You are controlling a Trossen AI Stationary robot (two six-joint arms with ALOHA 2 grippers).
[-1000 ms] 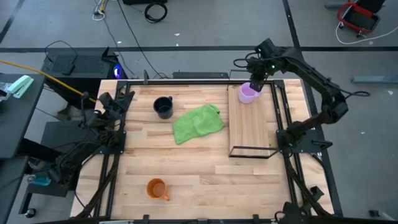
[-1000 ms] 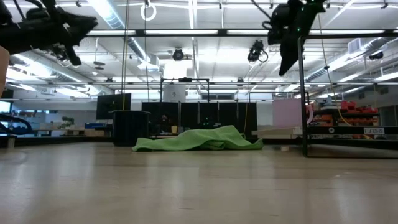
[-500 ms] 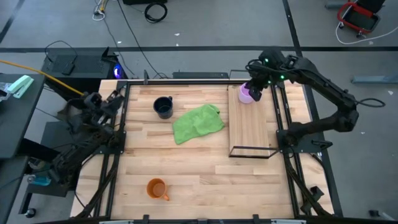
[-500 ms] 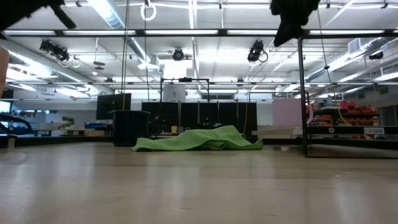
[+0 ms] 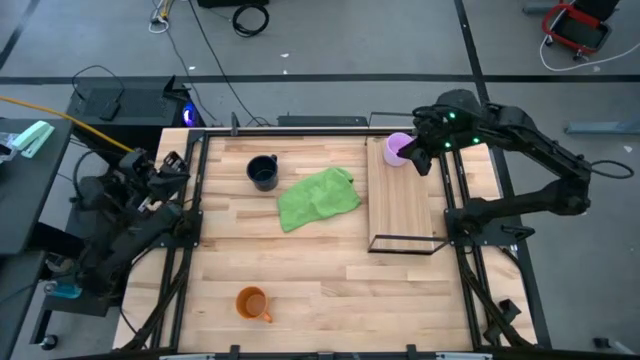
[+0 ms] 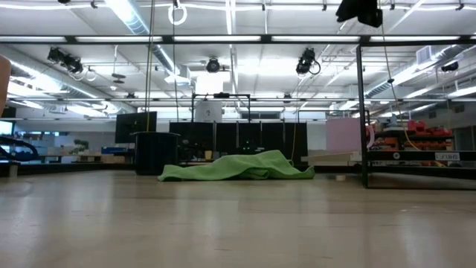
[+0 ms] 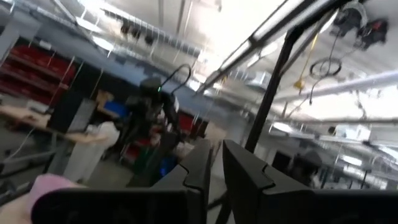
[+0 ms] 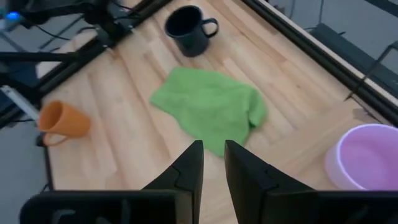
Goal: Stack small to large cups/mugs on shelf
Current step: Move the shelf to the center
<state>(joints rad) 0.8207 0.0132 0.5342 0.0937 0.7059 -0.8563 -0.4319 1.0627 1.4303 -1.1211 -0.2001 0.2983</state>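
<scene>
The pale purple mug (image 5: 397, 149) stands upright on the far end of the wooden shelf (image 5: 405, 205); it also shows in the right wrist view (image 8: 367, 155) and the low view (image 6: 346, 135). The navy mug (image 5: 263, 172) stands on the tabletop at far left of centre. The orange mug (image 5: 252, 303) is near the front edge. My right gripper (image 5: 418, 158) hangs partly open and empty, high above the shelf's far end, just right of the purple mug. My left gripper (image 5: 178, 162) is slightly open and empty, raised at the table's far left edge.
A crumpled green cloth (image 5: 318, 197) lies on the tabletop between the navy mug and the shelf. The shelf's thin black wire frame (image 5: 405, 243) stands up at its ends. Bare tabletop (image 5: 340, 290) lies toward the front, right of the orange mug.
My right gripper has risen from the purple mug and gone toward the table's front edge; the mug stays upright on the shelf. My left arm has drawn back toward the table's left edge and gone up, out of the low view.
</scene>
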